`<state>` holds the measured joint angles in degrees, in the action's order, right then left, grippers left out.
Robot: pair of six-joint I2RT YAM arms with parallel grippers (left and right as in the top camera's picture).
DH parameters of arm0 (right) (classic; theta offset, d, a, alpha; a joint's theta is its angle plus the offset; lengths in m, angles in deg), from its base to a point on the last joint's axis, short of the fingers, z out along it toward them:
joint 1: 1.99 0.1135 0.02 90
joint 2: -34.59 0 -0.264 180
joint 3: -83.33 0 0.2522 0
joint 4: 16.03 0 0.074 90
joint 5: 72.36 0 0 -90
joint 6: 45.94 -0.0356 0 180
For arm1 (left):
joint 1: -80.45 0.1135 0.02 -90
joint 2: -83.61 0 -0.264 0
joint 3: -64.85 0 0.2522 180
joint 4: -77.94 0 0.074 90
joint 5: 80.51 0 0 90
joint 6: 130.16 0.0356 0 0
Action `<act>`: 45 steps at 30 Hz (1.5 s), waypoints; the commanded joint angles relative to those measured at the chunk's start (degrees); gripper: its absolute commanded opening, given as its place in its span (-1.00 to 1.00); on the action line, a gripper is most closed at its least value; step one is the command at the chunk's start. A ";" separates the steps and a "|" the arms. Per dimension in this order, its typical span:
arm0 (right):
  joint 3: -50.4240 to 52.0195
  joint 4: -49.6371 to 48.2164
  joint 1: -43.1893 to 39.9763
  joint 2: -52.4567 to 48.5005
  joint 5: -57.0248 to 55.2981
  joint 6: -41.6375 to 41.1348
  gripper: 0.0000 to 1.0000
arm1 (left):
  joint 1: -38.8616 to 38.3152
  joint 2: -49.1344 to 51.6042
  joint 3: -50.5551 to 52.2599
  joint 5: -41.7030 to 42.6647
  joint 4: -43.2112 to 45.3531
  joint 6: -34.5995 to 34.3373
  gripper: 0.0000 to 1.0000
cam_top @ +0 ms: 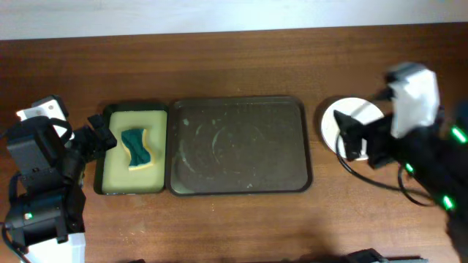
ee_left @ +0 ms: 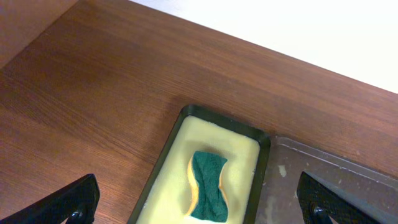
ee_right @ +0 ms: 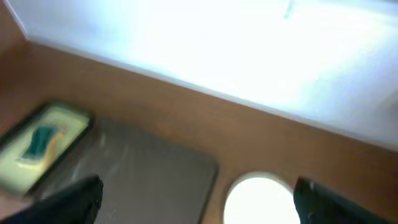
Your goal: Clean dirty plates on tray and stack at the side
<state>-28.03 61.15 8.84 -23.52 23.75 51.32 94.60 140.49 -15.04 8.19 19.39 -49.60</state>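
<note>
The large dark tray (cam_top: 238, 146) lies in the middle of the table with a smudged surface and no plates on it. It also shows in the left wrist view (ee_left: 336, 180) and the right wrist view (ee_right: 143, 174). White plates (cam_top: 338, 120) sit stacked on the table right of the tray, partly hidden by my right arm; the top plate shows in the right wrist view (ee_right: 261, 202). How many plates are stacked I cannot tell. My right gripper (cam_top: 351, 139) hovers over them, open and empty. My left gripper (cam_top: 99, 142) is open and empty above the small tray.
A smaller black tray with yellow lining (cam_top: 117, 172) stands left of the large tray and holds a green-and-yellow sponge (cam_top: 139, 148), also seen in the left wrist view (ee_left: 208, 186). Bare wooden table lies behind both trays.
</note>
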 commanded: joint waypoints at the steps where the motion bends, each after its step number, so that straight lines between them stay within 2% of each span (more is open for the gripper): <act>1: 18.03 -10.73 -5.81 18.10 6.32 1.53 0.97 | -0.07 -0.24 -0.37 0.42 0.13 0.07 0.99; 2: 26.71 -15.74 -6.16 25.62 7.08 1.51 0.97 | -0.07 -0.24 -0.35 0.42 0.13 0.07 0.99; 3: 41.29 -24.17 -6.45 36.72 7.67 1.49 0.97 | -0.07 -0.24 -0.37 0.44 0.13 0.07 0.99; 6: 65.11 -46.60 -6.40 49.86 8.98 1.29 0.97 | -0.04 -0.24 -0.37 0.42 0.13 0.07 0.99; 7: 74.97 -58.25 -6.40 53.64 10.25 1.29 0.97 | -0.07 -0.24 -0.37 0.42 0.13 0.07 0.99; 9: 86.16 -70.36 -6.40 57.92 11.28 1.29 0.97 | -0.07 -0.24 -0.37 0.42 0.13 0.07 0.99; 10: 89.33 -73.33 -6.40 57.90 11.28 1.29 0.97 | -0.07 -0.24 -0.37 0.44 0.13 0.07 0.99; 13: 96.17 -75.25 -6.36 57.90 7.28 0.70 0.97 | -0.07 -0.24 -0.37 0.42 0.13 0.07 0.99; 16: 97.29 -67.71 -6.36 57.92 -5.77 -11.91 0.97 | -0.07 -0.22 -0.37 0.42 0.13 0.07 0.99; 18: 97.29 -62.55 -6.36 57.92 -11.67 -15.72 0.97 | -0.07 -0.24 -0.37 0.42 0.13 0.07 0.99; 20: 97.29 -59.30 -6.38 57.92 -12.15 -15.74 0.97 | -0.07 -0.24 -0.37 0.44 0.13 0.07 0.99; 36: 97.29 -59.30 -6.40 57.75 -12.17 -15.72 0.97 | -0.07 -0.26 -0.35 0.42 0.09 0.07 0.99; 39: 97.29 -59.30 -6.40 57.75 -12.17 -15.74 0.97 | -1.57 -7.48 0.37 0.42 -0.28 0.07 0.99; 41: 97.29 -59.30 -6.40 57.75 -12.17 -15.72 0.97 | -5.31 -17.94 3.93 0.42 -0.31 0.07 0.99; 43: 97.29 -59.30 -6.40 57.75 -12.17 -15.72 0.97 | -10.16 -34.75 12.66 0.42 -1.62 0.09 0.99; 45: 97.29 -59.30 -6.40 57.75 -12.17 -15.72 0.97 | -11.08 -42.21 17.42 0.42 -3.45 0.09 0.99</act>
<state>68.95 1.46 2.81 33.83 12.52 36.29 84.88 106.70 -2.56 8.46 17.14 -49.62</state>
